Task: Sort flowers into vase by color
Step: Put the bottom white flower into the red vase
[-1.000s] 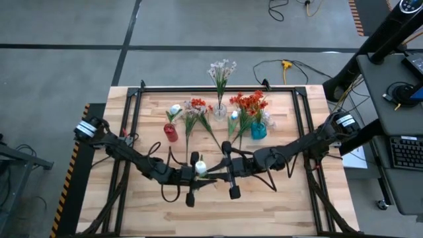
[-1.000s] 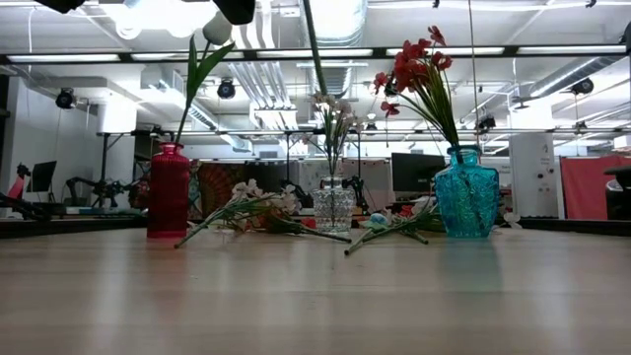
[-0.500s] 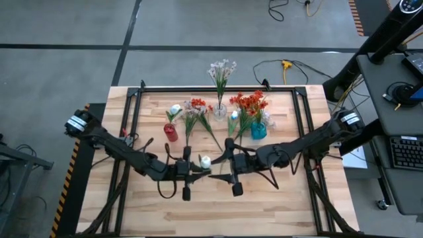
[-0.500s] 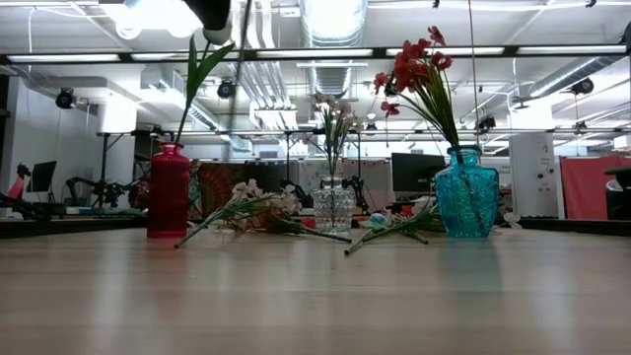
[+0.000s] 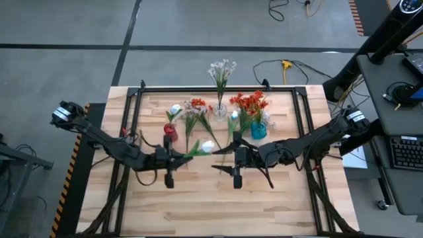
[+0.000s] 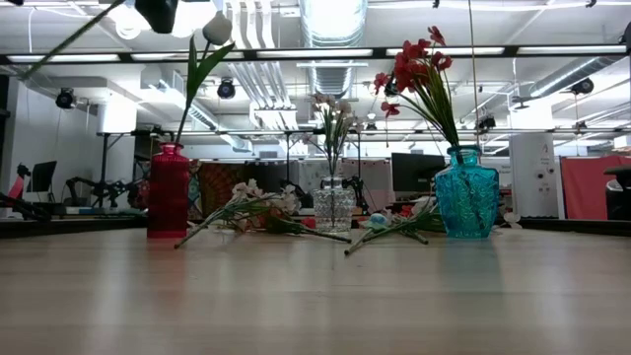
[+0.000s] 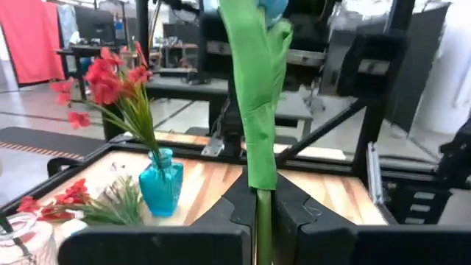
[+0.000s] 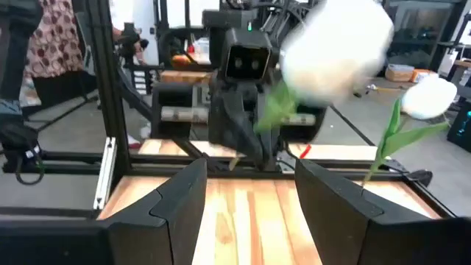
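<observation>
step: 1 white tulip (image 5: 207, 146) is being carried by the left gripper (image 5: 173, 156). Judging by color, it is bound for the red vase (image 5: 170, 132), which already holds 1 white bud.
left gripper: fingers closed tight on the tulip's green stalk, as the left wrist view (image 7: 261, 221) shows. The leaf stands up ahead of the fingers; the bloom sticks out just past the fingertips, toward the right arm.
right gripper: jaws parted, nothing between them (image 5: 236, 166). It sits just beyond the bloom, facing the left gripper. In its own view (image 8: 250, 213) the white bloom hangs blurred right in front of the fingers, apart from them.
task things: red vase sits near the left gripper, just beyond it toward the table's far side. Clear vase (image 5: 219, 111) with a pale spray and blue vase (image 5: 258, 129) with orange-red blooms (image 5: 250, 102) are farther off, the blue one nearer the right gripper. Loose stems (image 5: 195, 119) lie flat on the table (image 5: 284, 198) between the vases.
progress: my read is partway; each of the 3 vases has flowers, loose ones remain.
next move: probably swing the stalk upright, line its cut end over the red vase's narrow neck, lower, then release. The neck is already occupied, so the margin is thin.
risk: long stalk could knock the vase over.
writing: no brand, label or text readable in any view.
</observation>
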Controlling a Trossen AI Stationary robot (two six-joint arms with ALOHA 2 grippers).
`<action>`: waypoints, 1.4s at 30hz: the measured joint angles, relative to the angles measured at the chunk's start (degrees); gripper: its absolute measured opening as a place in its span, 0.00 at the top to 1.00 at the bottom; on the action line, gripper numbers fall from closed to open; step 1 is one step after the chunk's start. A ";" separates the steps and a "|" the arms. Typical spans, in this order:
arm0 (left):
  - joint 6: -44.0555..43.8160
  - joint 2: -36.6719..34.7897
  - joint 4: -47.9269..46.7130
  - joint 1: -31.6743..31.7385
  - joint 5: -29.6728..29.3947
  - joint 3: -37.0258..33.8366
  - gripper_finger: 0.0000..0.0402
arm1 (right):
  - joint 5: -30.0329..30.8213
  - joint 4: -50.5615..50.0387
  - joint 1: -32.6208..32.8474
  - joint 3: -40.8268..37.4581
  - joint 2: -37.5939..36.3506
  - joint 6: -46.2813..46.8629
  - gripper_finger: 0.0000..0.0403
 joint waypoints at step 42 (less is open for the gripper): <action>25.54 11.98 48.05 -0.70 10.82 -8.83 1.00 | -4.57 10.06 -1.19 1.04 6.71 -8.72 0.50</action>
